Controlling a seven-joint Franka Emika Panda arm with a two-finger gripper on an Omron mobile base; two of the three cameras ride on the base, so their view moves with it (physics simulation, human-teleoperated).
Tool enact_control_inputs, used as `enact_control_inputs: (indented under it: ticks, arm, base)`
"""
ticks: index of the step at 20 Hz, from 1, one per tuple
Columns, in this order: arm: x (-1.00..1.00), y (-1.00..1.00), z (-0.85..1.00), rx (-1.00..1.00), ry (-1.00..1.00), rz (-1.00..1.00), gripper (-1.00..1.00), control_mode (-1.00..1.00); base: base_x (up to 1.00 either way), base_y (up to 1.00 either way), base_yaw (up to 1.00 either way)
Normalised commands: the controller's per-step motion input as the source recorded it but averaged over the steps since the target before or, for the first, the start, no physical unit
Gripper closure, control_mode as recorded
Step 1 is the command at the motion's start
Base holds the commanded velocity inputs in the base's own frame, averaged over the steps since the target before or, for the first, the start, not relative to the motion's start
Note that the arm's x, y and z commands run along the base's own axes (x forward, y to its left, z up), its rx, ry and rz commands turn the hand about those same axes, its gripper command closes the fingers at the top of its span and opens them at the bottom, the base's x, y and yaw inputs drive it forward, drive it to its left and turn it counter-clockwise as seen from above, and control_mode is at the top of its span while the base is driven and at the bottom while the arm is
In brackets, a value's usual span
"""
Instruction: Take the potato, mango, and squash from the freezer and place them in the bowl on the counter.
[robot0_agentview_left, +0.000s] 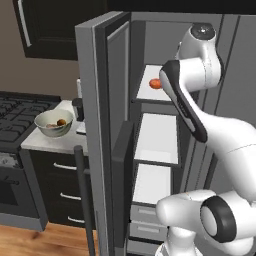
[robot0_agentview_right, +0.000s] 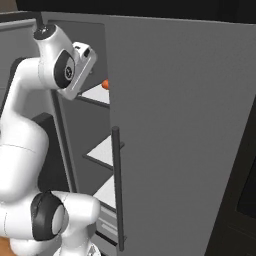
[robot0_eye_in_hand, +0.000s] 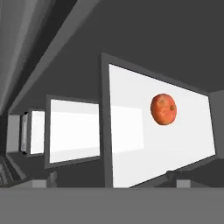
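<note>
**A:** What does the scene present?

**B:** A tall grey freezer (robot0_agentview_left: 112, 60) with a thick grey door swung open and white inner shelves. On the upper shelf lies the small red-orange rounded mango (robot0_agentview_left: 155, 84); it is also seen in the right base view (robot0_agentview_right: 105, 84) and, against the white shelf, in the hand view (robot0_eye_in_hand: 164, 109). The white arm is raised with its hand directed into the upper compartment.

**A:** And the claw?

**B:** Its finger tips are barely discernible at the bottom of the hand view, but they stand well apart, so the claw is open. Nothing is held; the mango rests on the shelf, apart from the hand.

**A:** Where must the fruit go?

**B:** To the round, deep, pale cream-white bowl (robot0_agentview_left: 42, 119) on the light grey-white stone worktop (robot0_agentview_left: 55, 142), to the left beyond the open door. The bowl already contains an orange-brown item and something paler beneath it.

**A:** What may fail from this position?

**B:** Judged from these views: first, the mango is rounded and lies free on a smooth shelf, so an off-centre closure could roll it toward the back or squeeze it out sideways. Second, the shelf edge and compartment walls stand close about the hand, so too low an approach could strike the shelf. Third, the open door stands between shelf and bowl; a direct swing could clip it.
</note>
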Motion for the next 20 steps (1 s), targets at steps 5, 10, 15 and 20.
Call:
enact_control_inputs:
  ticks: [5,10,15,20]
  arm:
    - [0.42,0.00,-0.19,0.00,0.10,0.00,-1.00,-1.00]
    - [0.50,0.00,-0.26,0.00,0.13,-0.01,-1.00,-1.00]
    - [0.40,0.00,-0.06,0.00,0.04,0.00,-1.00,-1.00]
    - [0.41,0.04,-0.07,0.00,0.03,0.00,-1.00,-1.00]
  base:
    - [0.00,0.00,0.00]
    - [0.00,0.00,0.00]
    - [0.00,0.00,0.00]
    - [0.00,0.00,0.00]
